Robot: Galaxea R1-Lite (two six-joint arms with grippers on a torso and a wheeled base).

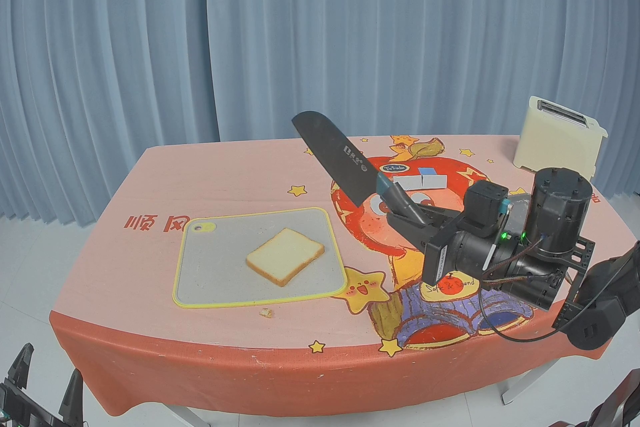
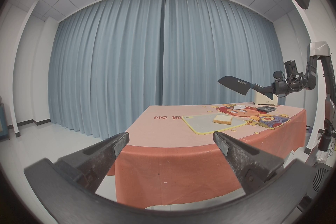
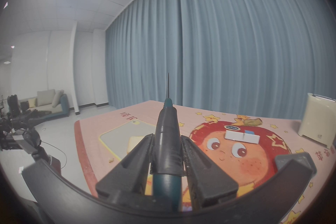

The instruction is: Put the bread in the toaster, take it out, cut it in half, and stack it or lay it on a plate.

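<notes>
A slice of bread (image 1: pixel 285 256) lies flat on the grey, yellow-rimmed cutting board (image 1: pixel 200 261) at the table's left-centre. My right gripper (image 1: pixel 408 209) is shut on the handle of a knife (image 1: pixel 337 157), whose black blade points up and to the left, above the table right of the board. In the right wrist view the fingers (image 3: pixel 140 161) clamp the knife handle (image 3: pixel 167 146), with the board (image 3: pixel 119 132) beyond it. The cream toaster (image 1: pixel 559 137) stands at the back right. My left gripper (image 2: pixel 171 142) hangs open and holding nothing, low in front of the table's left corner.
A small white and blue block (image 1: pixel 421 179) lies on the cartoon-print tablecloth behind the right gripper. A crumb (image 1: pixel 267 313) sits just in front of the board. The table's front edge (image 1: pixel 267 361) drops off close to the board.
</notes>
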